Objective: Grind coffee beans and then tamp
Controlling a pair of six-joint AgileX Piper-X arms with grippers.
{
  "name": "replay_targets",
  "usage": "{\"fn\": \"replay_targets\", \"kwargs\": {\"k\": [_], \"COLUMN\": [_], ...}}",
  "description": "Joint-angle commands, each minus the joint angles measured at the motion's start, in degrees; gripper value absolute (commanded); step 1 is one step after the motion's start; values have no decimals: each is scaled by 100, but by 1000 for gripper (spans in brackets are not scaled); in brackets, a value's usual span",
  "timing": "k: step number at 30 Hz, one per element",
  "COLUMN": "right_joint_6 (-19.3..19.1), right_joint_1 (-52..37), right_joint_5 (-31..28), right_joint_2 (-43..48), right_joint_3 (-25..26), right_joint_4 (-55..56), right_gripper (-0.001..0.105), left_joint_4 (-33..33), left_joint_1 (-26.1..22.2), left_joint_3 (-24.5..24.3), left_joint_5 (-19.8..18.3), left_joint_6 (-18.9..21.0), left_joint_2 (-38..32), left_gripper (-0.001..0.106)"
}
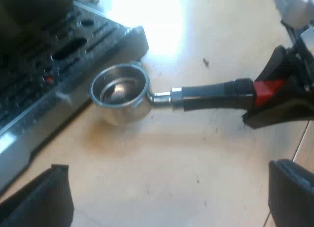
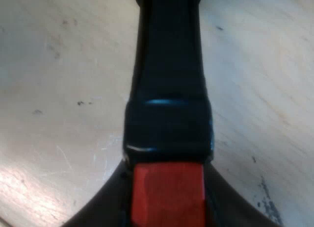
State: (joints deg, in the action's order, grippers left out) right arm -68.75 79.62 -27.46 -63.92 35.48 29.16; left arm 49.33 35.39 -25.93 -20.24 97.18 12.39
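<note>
Our right gripper (image 2: 167, 214) is pinched on the red end (image 2: 167, 188) of the metal holder (image 1: 147, 94), one black finger on each side of it. The dark handle (image 1: 211, 92) runs straight out from between them. We judge the grip sits at the very tip so that the arm has the whole handle as a lever, and so the fingers stay clear of the espresso machine (image 1: 44, 75) when the holder goes into it.

From that grip the handle points towards the machine. The holder's basket (image 1: 119, 89) lies just beside the corner of the machine's slotted tray (image 1: 83, 36), mouth up, low over the table (image 1: 162, 153). We cannot tell whether it rests on the wood or hangs just above it. The basket looks bare inside, with no grounds that we can make out, so we judge the grinding step is not yet done. Mouth up is how the basket must face to catch the coffee.

Our left gripper (image 1: 171, 188) hovers over the table near the machine's tray. Its fingers are spread wide with nothing between them, and it is farther from the machine than the basket is. We take it to be waiting, free for the tamper once the basket is filled
</note>
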Motion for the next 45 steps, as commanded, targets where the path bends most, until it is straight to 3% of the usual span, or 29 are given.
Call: {"fn": "replay_targets", "kwargs": {"k": [1,8,21,29,31,36,38,45], "right_joint_6": [-51,-66,-51,-51,-51,-51,-51,15], "right_joint_1": [-10,-10,-10,-10,-10,-10,-10,-10], "right_joint_5": [-188,-188,-188,-188,-188,-6,62,479], "right_joint_2": [-9,-535,-1283,-1317,-1317,-1331,-1331,-1331], "right_joint_3": [-15,-10,-10,-10,-10,-18,-18,-18], "right_joint_4": [-238,-677,-1224,-966,-935,-830,-766,-230], "right_gripper": [0,0,0,0,5,40,46,49], "left_joint_4": [-82,-643,-1170,-1408,-1408,-1408,-1408,-1369], "left_joint_1": [23,23,23,23,23,23,23,23], "left_joint_3": [-39,-39,-39,-39,-39,-39,-39,-39], "left_joint_5": [-11,-11,-11,-11,-11,-11,-11,14], "left_joint_6": [15,-521,-619,-619,-619,-619,-619,-619], "left_joint_2": [347,1219,2781,3104,3117,3116,3116,3116], "left_gripper": [83,83,83,83,83,83,83,83]}}
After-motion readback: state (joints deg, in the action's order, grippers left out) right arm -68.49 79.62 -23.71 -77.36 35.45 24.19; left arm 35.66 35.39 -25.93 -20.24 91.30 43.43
